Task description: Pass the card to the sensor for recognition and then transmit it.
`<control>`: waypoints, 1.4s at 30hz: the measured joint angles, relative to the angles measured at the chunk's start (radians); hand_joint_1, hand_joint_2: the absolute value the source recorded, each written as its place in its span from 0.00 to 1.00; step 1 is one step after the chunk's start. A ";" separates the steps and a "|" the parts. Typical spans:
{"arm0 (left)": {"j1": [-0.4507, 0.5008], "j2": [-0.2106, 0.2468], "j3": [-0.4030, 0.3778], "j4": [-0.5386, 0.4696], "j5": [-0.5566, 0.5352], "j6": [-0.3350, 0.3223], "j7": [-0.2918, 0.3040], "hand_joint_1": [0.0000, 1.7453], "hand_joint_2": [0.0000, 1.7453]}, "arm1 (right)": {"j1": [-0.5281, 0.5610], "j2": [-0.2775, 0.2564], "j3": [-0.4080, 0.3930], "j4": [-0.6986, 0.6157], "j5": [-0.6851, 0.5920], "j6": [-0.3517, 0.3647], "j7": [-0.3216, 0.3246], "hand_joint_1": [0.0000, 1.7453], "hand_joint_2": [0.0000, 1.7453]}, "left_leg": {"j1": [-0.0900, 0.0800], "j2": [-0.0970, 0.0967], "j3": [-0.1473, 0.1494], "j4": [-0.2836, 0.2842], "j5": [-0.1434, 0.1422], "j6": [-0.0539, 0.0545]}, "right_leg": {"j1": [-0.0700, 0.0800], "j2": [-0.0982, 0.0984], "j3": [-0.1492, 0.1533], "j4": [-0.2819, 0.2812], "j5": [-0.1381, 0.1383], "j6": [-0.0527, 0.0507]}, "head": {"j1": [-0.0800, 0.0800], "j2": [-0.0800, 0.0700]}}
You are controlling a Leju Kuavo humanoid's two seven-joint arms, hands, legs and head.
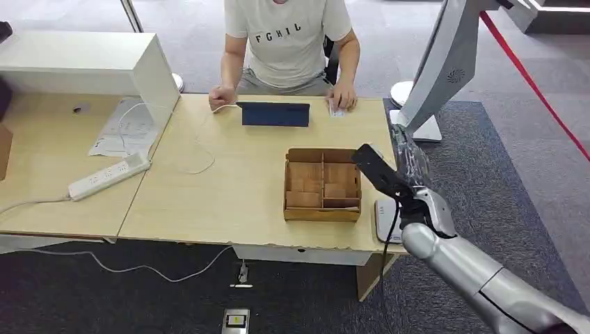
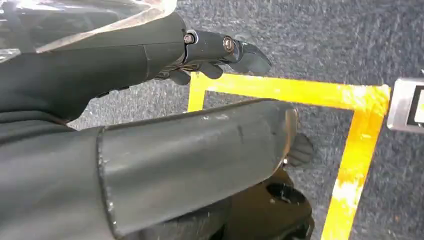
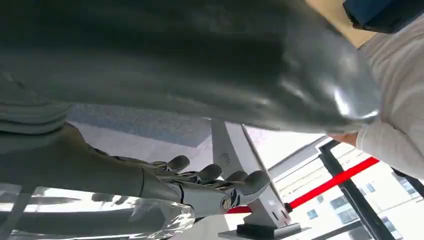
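While the right hand (image 1: 410, 167) hovers empty, fingers apart, beside the wooden box (image 1: 323, 185) — card orientation unclear

A pale wooden table (image 1: 229, 195) stands on dark grey carpet (image 1: 501, 174). On it rest a shallow brown wooden box with compartments (image 1: 323, 185) near the right front, a dark blue flat rectangular device (image 1: 275, 114) at the far edge, and a small white card (image 1: 337, 110) just beside it — under a seated person's hand. To the left lie a white power strip (image 1: 110, 175), loose papers (image 1: 124, 126) and a thin white cable (image 1: 202, 149). A white flat pad (image 1: 385, 219) sits at the right front corner.
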 joint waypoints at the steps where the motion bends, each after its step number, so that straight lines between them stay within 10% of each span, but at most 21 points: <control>1: 0.000 0.000 0.005 0.000 0.000 0.004 0.001 0.00 0.00 | 0.017 -0.012 -0.007 -0.027 0.003 -0.006 0.000 0.00 1.00 | 0.000 0.000 0.000 0.000 0.000 0.000 | 0.000 0.000 0.000 0.000 0.000 0.000 | 0.000 0.000; 18: 0.006 -0.016 0.072 0.000 0.000 0.083 -0.016 0.00 0.00 | 0.311 -0.085 -0.058 -0.337 0.440 -0.093 0.106 0.00 1.00 | 0.000 0.000 0.000 0.000 0.000 0.000 | 0.000 0.000 0.000 0.000 0.000 0.000 | 0.000 0.000; 42: 0.006 -0.019 0.081 -0.001 -0.042 0.026 -0.026 0.00 0.00 | 0.443 0.009 -0.091 -0.421 0.749 0.144 0.203 0.00 1.00 | 0.000 0.000 -0.001 -0.001 0.000 0.000 | 0.000 0.000 0.000 0.000 0.000 0.000 | 0.000 0.000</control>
